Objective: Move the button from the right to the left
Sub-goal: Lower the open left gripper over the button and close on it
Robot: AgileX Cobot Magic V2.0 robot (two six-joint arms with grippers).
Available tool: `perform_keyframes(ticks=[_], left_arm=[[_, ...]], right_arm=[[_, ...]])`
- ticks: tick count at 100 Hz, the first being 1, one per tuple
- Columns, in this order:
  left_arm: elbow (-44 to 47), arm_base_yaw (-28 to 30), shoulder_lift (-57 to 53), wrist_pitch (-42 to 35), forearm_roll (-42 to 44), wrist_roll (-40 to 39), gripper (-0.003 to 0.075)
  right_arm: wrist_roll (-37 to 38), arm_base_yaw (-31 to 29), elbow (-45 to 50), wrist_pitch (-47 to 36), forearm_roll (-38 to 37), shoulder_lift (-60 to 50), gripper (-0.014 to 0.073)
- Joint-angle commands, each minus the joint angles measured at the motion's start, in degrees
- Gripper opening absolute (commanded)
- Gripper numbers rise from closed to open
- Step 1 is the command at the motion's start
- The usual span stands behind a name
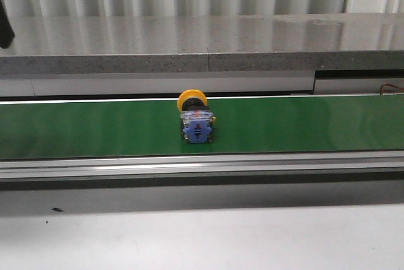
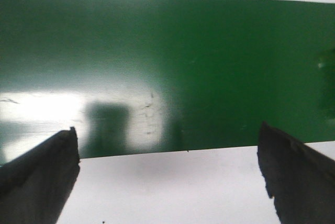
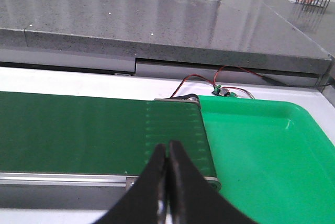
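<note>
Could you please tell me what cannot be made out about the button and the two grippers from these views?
- Button: front view only; its far side and cap face are hidden by its own body.
- Left gripper: open, fingers cut off by the frame edge; no button in its view.
- Right gripper: shut; belt and green tray visible, no button.

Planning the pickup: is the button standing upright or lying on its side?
On its side: the button lies on the green belt, yellow cap pointing away, blue contact block facing the camera.

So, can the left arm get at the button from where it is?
Probably yes: the left gripper is open over bare green belt, and the button sits alone mid-belt with nothing around it, though outside the wrist view.
</note>
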Motion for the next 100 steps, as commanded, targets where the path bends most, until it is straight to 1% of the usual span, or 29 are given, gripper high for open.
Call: perform_keyframes(ticks=[1, 30, 56, 67, 82, 94, 100], left_arm=[[-4.6, -3.5, 2.4, -0.2, 0.5, -3.7, 0.0649], [-15.7, -13.2, 13.9, 2.9, 0.3, -7.2, 0.0641], [-24.3, -18.6, 22.0, 7.2, -0.2, -9.9, 0.0639], [-26.2, -19.3, 24.7, 8.0, -0.3, -10.6, 0.0639], [-26.2, -19.4, 27.4, 8.1, -0.1, -11.8, 0.0639], [-26.2, -19.4, 29.3, 6.1, 0.9, -13.1, 0.0638], [-26.2, -19.4, 30.3, 5.8, 0.9, -13.2, 0.0621]], right_arm=[[-0.6, -0.1, -1.6, -5.0, 0.3, 0.7, -0.0068], [-0.6, -0.1, -1.6, -5.0, 0.3, 0.7, -0.0068], [-0.6, -0.1, -1.6, -5.0, 0.3, 0.7, -0.0068], [-0.6, -0.1, -1.6, -5.0, 0.3, 0.7, -0.0068], [-0.6, -0.1, -1.6, -5.0, 0.3, 0.7, -0.0068], [-0.6, -0.1, -1.6, -5.0, 0.3, 0.7, -0.0068], [-0.6, -0.1, -1.6, -5.0, 0.3, 0.7, -0.0068]])
